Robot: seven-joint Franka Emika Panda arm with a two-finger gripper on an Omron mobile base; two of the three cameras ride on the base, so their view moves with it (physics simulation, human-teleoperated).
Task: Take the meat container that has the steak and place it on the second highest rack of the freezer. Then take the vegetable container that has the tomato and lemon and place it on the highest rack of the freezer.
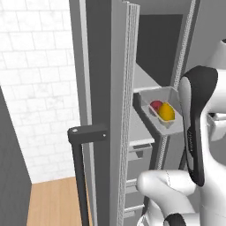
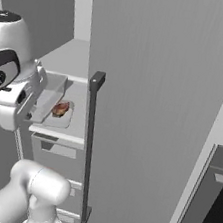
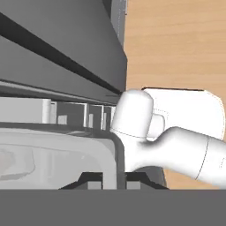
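Holding: the claw (image 3: 106, 176) grips the rim of the clear vegetable container (image 1: 160, 110), its dark tips set on either side of the container's wall in the hand view.
Task things: the tomato (image 1: 155, 106) and the lemon (image 1: 167, 112) lie touching each other inside the vegetable container, the lemon nearer the arm.
Container place: it hangs tilted in front of the open freezer (image 1: 159, 53), just beside the freezer door (image 1: 108, 88) and above a pale shelf (image 1: 141, 132).
Steak: the steak (image 2: 60, 108) sits in its meat container (image 2: 59, 116) on a pale shelf inside the freezer, just below the wrist; which rack this is cannot be told.
In the way: the door's ribbed edge stands close to the held container on one side and the robot's dark forearm crowds the other.
Door handle: a long dark bar handle (image 2: 88, 150) runs down the door front.
Around: a black-fronted oven (image 2: 210, 209) stands beyond the door, a white tiled wall (image 1: 39, 88) and wood floor (image 1: 53, 203) on the freezer's other side.
View difference: the left base view shows the fruit; the right base view shows the steak and the oven; the hand view shows the grip and the floor.
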